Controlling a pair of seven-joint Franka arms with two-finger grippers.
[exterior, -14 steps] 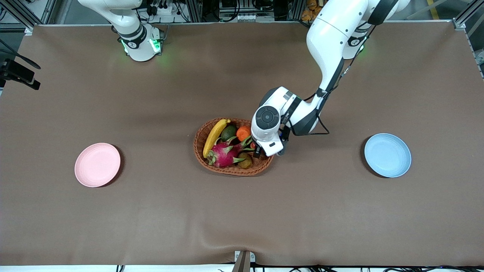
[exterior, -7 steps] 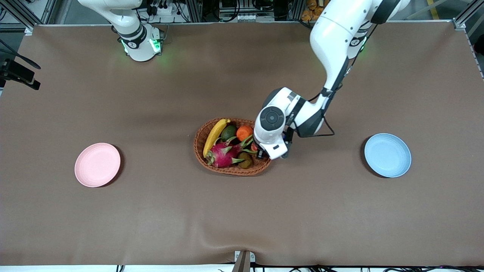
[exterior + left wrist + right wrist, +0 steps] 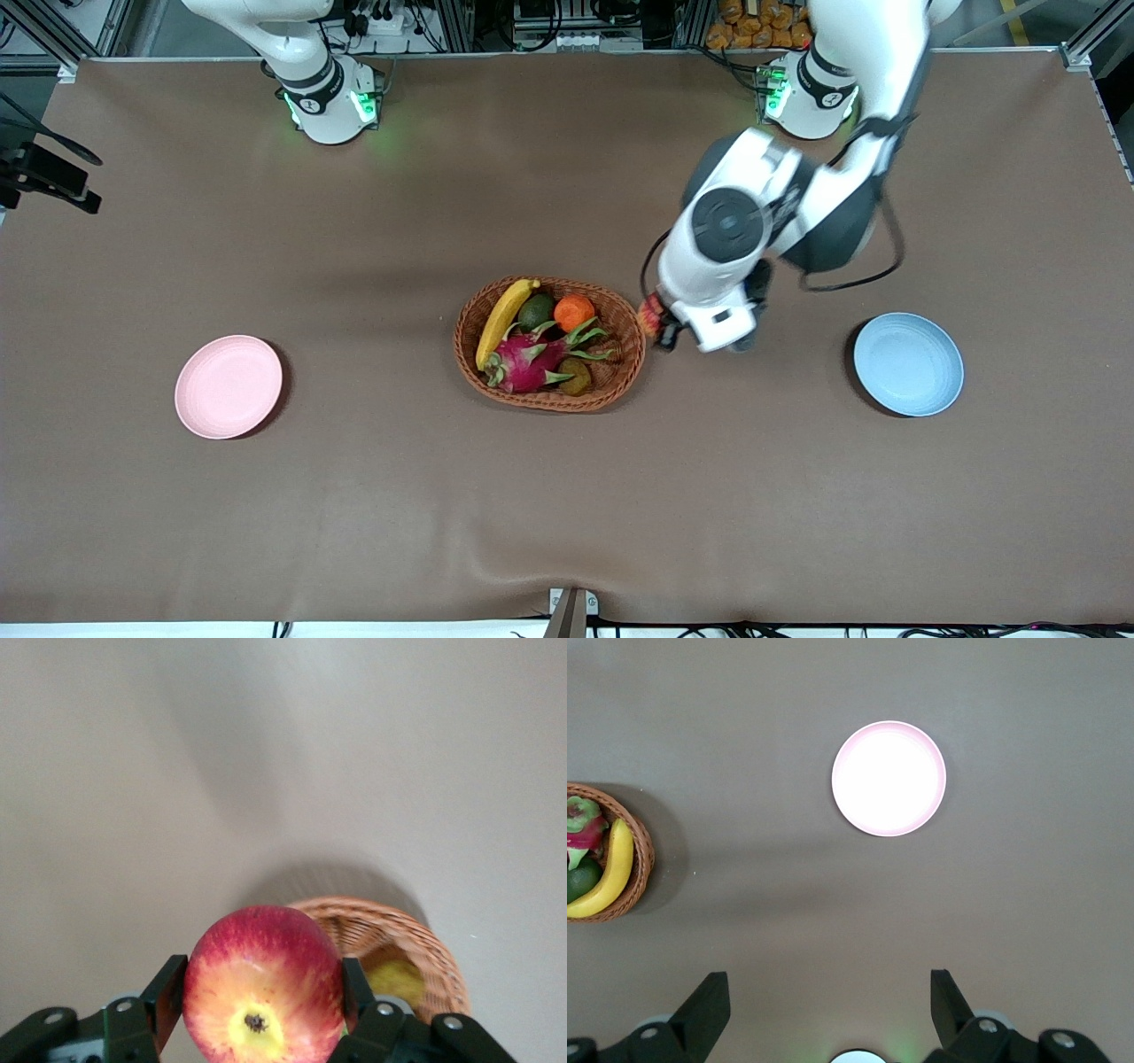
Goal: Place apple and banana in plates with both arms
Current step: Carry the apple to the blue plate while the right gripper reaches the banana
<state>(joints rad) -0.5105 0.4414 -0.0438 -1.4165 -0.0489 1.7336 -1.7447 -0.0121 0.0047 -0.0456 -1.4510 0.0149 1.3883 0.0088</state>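
My left gripper point(image 3: 657, 321) is shut on the red and yellow apple point(image 3: 263, 983) and holds it in the air over the bare table beside the wicker basket point(image 3: 623, 337); a sliver of the apple point(image 3: 650, 315) shows in the front view. The banana point(image 3: 502, 319) lies in the basket at the right arm's end, also in the right wrist view point(image 3: 607, 870). The pale pink plate point(image 3: 229, 386) and the light blue plate point(image 3: 908, 363) lie bare at either end of the table. My right gripper point(image 3: 829, 1010) is open and empty, high above the table near its base; the pink plate point(image 3: 889, 778) shows below it.
The basket also holds a pink dragon fruit point(image 3: 527, 361), an orange point(image 3: 573, 311), a green avocado point(image 3: 534, 311) and a brown kiwi point(image 3: 575, 377). The basket's rim point(image 3: 390, 921) shows in the left wrist view. The brown table cover point(image 3: 567, 496) is smooth near the front edge.
My left gripper has lifted the apple out of the basket and moved up and toward the blue plate. The right arm has not moved.
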